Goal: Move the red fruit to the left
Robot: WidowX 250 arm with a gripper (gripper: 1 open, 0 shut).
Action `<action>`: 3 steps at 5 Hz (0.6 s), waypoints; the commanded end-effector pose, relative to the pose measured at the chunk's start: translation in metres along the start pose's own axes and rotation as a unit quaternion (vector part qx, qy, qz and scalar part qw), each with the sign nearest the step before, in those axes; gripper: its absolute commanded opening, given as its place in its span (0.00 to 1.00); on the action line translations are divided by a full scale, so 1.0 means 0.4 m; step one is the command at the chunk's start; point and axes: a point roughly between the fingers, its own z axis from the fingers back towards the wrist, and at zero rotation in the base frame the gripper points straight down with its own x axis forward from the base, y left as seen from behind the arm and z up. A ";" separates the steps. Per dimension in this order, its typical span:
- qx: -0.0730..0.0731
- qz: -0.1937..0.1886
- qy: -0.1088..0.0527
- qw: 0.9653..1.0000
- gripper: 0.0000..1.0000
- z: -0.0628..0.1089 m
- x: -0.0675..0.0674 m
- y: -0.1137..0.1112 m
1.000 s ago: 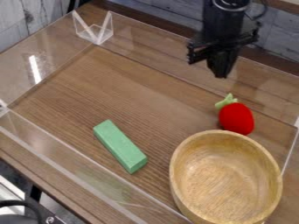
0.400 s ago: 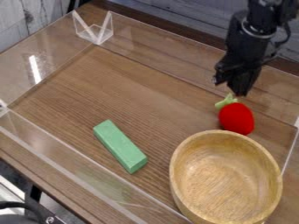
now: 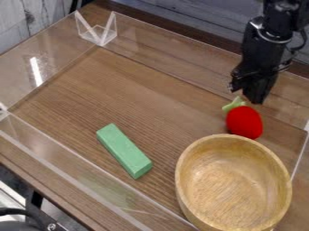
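Closed, empty gripper (image 3: 254, 93) poised just above the red fruit (image 3: 245, 120), which lies beside the wooden bowl (image 3: 233, 182); a clean leftward push probably requires low contact on the fruit's bowl-free side.

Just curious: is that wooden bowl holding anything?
Empty. The wooden bowl shows only bare wood inside; the red fruit sits outside it on the table.

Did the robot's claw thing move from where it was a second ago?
Yes. The end effector has moved right and down in the picture, from up near the back wall to just above the red fruit, closer to the wooden bowl.
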 end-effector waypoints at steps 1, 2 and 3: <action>-0.029 -0.005 -0.001 1.000 0.00 0.048 0.019 -0.030; -0.027 -0.008 0.008 1.000 1.00 0.048 0.025 -0.029; -0.026 -0.006 0.019 0.999 0.00 0.051 0.033 -0.029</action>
